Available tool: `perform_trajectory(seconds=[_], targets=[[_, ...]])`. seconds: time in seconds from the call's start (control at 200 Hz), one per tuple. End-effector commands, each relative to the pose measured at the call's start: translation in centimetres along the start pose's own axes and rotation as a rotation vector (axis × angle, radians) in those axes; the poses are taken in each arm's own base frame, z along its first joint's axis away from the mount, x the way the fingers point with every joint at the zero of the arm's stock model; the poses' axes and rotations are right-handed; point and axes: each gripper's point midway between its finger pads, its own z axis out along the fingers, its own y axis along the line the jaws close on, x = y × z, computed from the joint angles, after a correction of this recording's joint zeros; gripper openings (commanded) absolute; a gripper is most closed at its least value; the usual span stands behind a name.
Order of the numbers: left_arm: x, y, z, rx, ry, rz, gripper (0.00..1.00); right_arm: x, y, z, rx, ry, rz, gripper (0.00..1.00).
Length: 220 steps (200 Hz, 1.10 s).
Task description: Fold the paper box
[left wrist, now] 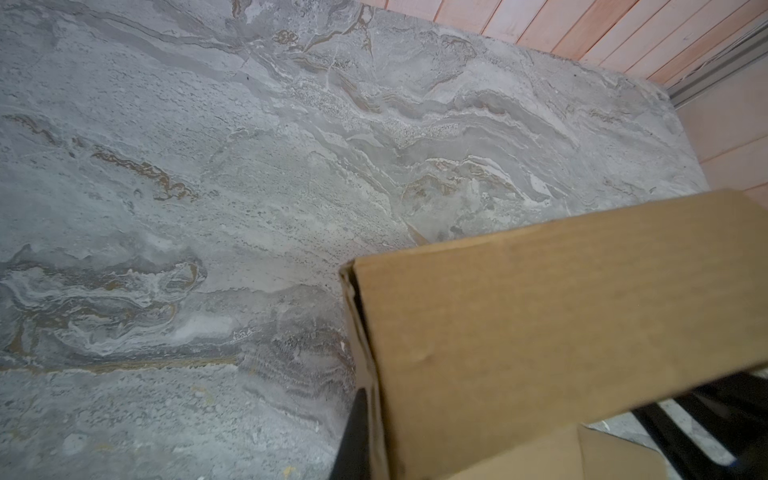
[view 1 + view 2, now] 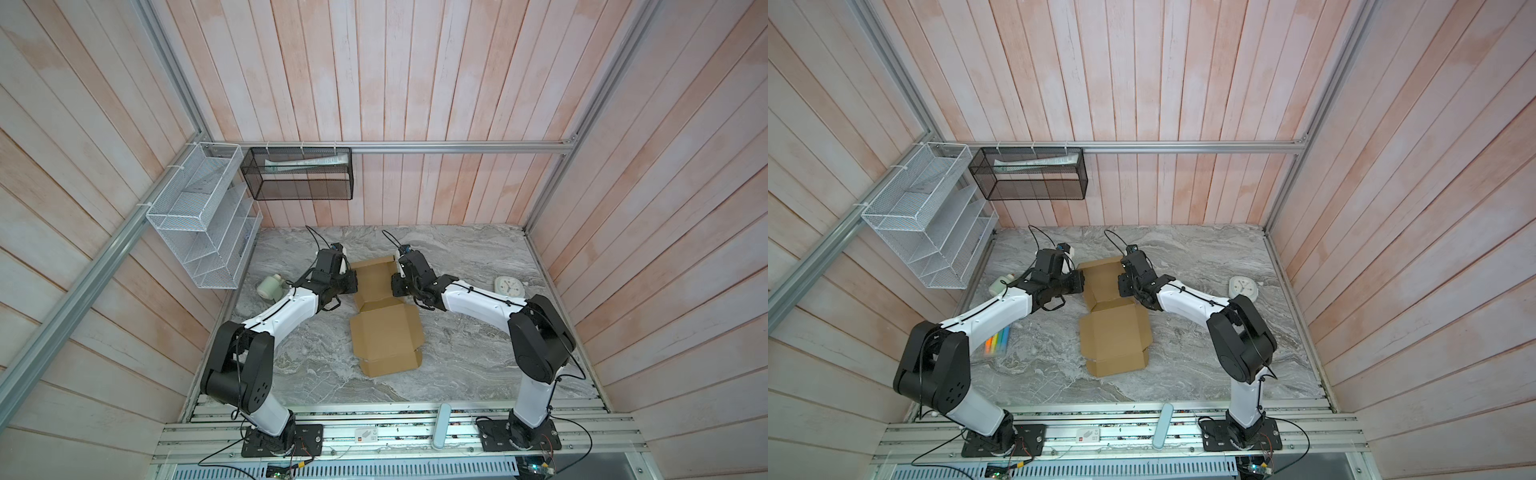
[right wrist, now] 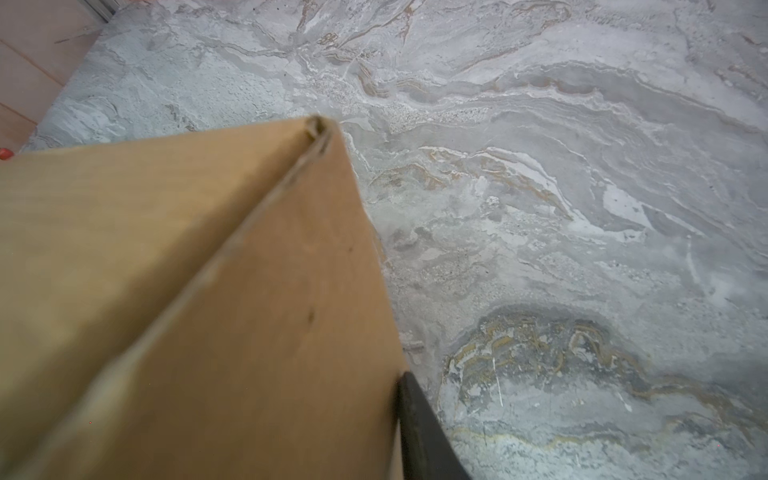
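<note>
On the left, the left claw (image 2: 352, 283) is clenched on the box (image 2: 384, 332) at its raised left wall, with one finger (image 1: 357, 428) against the folded edge. The box sits mid-way across the bench (image 2: 478, 357), far half between both claws, near panel flat. At the right wall is the right claw (image 2: 395, 285); cardboard hides its grip, so I can't tell.

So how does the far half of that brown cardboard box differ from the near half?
On the brown corrugated paper box, the far half has its side walls standing up; the near half lies almost flat on the grey marble table. The left gripper and right gripper are at the far half's walls; nothing touches the near half. Both are plain, unprinted cardboard, one joined piece.
</note>
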Motion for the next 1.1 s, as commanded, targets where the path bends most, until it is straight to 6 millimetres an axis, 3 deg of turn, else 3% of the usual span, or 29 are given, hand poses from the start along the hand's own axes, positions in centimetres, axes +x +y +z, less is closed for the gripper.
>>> perform_trajectory(seconds=[0.0, 0.35, 1.095], targets=[[-1.6, -2.0, -1.0, 0.078, -0.061, 0.009, 0.00, 1.3, -1.5, 0.8, 0.094, 0.041, 0.019, 0.29], [-1.8, -1.8, -1.3, 0.068, -0.068, 0.005, 0.00, 1.7, -3.2, 0.9, 0.227, 0.064, -0.001, 0.23], [-1.7, -1.4, -1.0, 0.039, -0.056, 0.003, 0.00, 2.1, -3.2, 1.6, 0.283, 0.095, -0.058, 0.11]])
